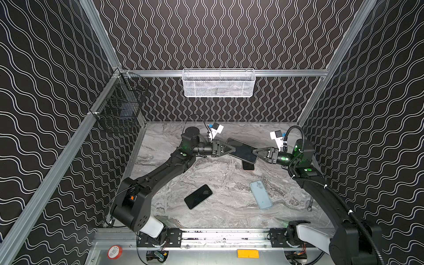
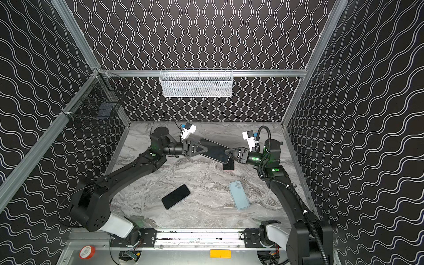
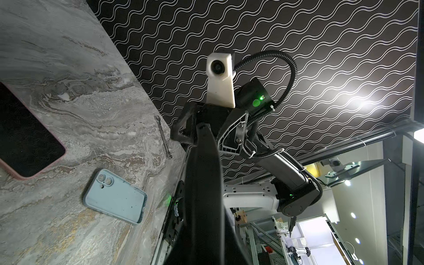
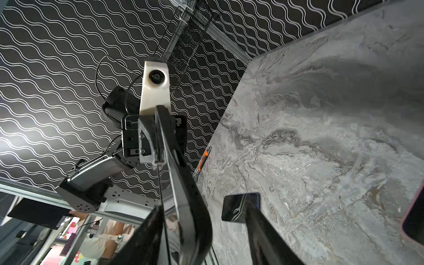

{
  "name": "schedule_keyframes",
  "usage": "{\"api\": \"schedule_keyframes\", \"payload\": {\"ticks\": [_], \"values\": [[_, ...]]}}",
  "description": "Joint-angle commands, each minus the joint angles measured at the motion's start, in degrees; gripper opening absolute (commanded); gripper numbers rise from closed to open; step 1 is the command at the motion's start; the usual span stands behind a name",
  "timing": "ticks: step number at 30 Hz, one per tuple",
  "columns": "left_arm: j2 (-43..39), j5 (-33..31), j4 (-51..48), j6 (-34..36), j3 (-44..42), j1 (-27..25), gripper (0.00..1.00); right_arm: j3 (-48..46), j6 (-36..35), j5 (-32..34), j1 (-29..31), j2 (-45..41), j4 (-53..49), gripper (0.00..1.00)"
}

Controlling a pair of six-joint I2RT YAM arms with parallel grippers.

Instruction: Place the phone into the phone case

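Left gripper [image 1: 233,149] clamps the raised phone [image 1: 244,151], right gripper [image 1: 253,151] parted around its end, above a pink-rimmed phone [image 1: 248,166] at five o'clock.

This is a robotics lab, seen from inside a test booth. Black walls [image 1: 218,34] printed with white wavy lines are framed in aluminium rails [image 1: 286,73] around a marble-patterned surface [image 1: 218,179]. A left arm [image 1: 160,169] and a right arm [image 1: 321,195] stand on a metal track [image 1: 218,236] at the front edge. A white mesh basket [image 1: 218,83] and a black wire basket [image 1: 117,110] hang from the frame. A wrench [image 3: 163,137] lies on the surface, and a roll of red tape [image 1: 114,251] sits near the track. Past the frame, the wrist views show a bright room with ceiling lights [image 3: 353,215], metal racks [image 3: 259,231] and a person [image 4: 101,238].
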Motion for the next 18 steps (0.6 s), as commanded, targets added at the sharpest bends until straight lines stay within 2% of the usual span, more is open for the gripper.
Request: {"api": "schedule_keyframes", "payload": {"ticks": [1, 12, 18], "values": [[0.4, 0.2, 3.7, -0.1, 0.2, 0.0, 0.0, -1.0, 3.3, -2.8, 0.0, -0.9, 4.9, 0.49], [0.3, 0.8, 5.1, -1.1, -0.5, -0.1, 0.0, -2.2, 12.4, -3.6, 0.0, 0.3, 20.8, 0.21], [0.5, 1.0, 6.4, -1.9, -1.2, -0.1, 0.0, -1.8, 11.3, -2.5, 0.0, -0.2, 19.4, 0.0]]}}
